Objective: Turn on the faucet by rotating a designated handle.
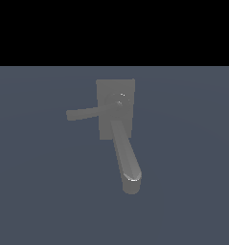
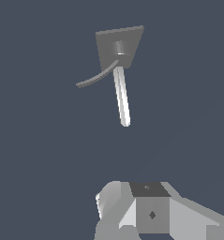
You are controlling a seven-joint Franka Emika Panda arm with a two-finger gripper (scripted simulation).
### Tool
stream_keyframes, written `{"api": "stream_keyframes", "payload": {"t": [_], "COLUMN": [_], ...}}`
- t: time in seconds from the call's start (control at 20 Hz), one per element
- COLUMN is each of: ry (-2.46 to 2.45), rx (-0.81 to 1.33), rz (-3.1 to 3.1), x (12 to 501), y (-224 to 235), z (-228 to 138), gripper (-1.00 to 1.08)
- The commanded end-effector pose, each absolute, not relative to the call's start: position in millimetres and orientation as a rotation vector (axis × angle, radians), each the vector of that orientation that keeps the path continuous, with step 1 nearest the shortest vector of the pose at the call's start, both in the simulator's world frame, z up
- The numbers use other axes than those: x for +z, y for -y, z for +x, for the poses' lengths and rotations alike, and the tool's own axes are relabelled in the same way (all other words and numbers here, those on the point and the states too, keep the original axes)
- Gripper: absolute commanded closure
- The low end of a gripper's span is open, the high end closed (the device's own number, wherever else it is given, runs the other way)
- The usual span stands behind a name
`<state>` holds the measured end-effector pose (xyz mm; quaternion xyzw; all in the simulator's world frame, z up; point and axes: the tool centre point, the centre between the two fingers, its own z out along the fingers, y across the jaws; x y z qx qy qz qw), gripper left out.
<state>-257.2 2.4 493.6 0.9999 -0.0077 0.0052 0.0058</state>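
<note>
1. The faucet [image 1: 117, 107] is seen on a flat dark blue-grey floor [image 1: 39, 191], its rectangular base plate [image 2: 132, 37] standing upright.
2. The handle [image 1: 85, 114] projects from the round hub [image 1: 119, 100] toward the exterior view's left; the thick spout [image 1: 126, 160] runs toward the camera.
3. In the wrist view, the gripper [image 2: 148, 211] is shown only as part of its body, well apart from the faucet; the fingertips are not seen, so its opening cannot be told.
4. Open floor is seen on every side of the handle, and nothing touches it.
</note>
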Motion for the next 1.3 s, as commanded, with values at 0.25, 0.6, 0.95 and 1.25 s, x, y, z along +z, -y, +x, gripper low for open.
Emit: {"api": "stream_keyframes", "payload": {"t": [0.25,0.6,0.95,1.25], "ry": [-0.001,-0.082,-0.106,-0.106], "rx": [-0.018,-0.007,-0.019,-0.041], "rz": [3.129,3.113,3.12,3.132], "x": [486,489,492,490], "y": [-11,-30,-48,-53], "z": [-257,-250,-249,-250], "gripper": [1.08,1.08,1.08,1.08]}}
